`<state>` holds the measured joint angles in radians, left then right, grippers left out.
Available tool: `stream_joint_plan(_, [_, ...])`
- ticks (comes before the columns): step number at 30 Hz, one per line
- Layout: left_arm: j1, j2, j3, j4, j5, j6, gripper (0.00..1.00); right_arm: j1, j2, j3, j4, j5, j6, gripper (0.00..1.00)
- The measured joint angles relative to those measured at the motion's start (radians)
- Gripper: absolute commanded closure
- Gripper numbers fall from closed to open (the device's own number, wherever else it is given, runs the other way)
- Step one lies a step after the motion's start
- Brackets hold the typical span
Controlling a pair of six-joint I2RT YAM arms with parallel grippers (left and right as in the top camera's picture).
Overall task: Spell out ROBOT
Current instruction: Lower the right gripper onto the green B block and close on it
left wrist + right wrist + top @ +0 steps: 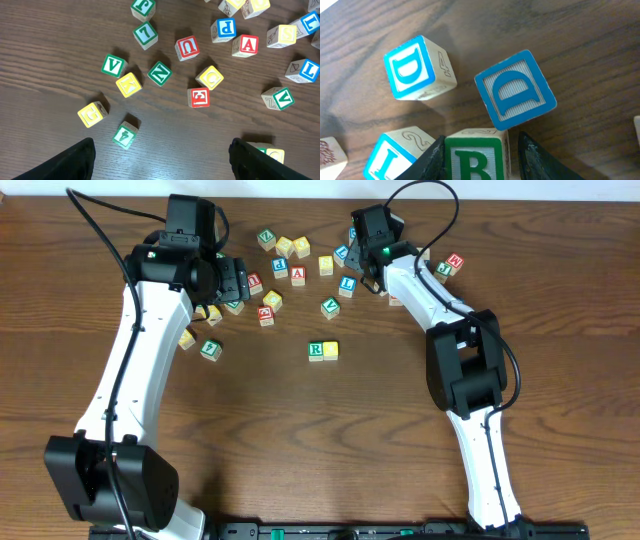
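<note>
The green-framed B cube (480,157) stands between the fingers of my right gripper (481,167). The left finger (432,160) touches the cube's side, while a narrow gap remains between the cube and the right finger (540,160). Overhead, this gripper (372,278) is low among the back blocks. A green R cube (316,350) and a yellow cube (331,350) sit side by side mid-table. My left gripper (162,170) hangs open over scattered blocks, its right finger (255,160) partly covering the R and yellow pair (274,154).
Two blue D cubes (419,67) (515,90) and a blue I cube (395,155) crowd the B cube. Loose blocks lie under the left arm, among them green V (113,65), green N (160,73) and red A (247,45). A green cube (211,349) sits apart.
</note>
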<state>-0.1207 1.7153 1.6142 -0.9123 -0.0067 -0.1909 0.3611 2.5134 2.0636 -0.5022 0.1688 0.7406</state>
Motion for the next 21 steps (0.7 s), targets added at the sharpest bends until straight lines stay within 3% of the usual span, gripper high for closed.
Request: stream_joint_plan(21, [0.0, 0.0, 0.0, 0.0, 0.0, 0.0, 0.16, -0.002, -0.002, 0.0, -0.041, -0.004, -0.151, 0.73])
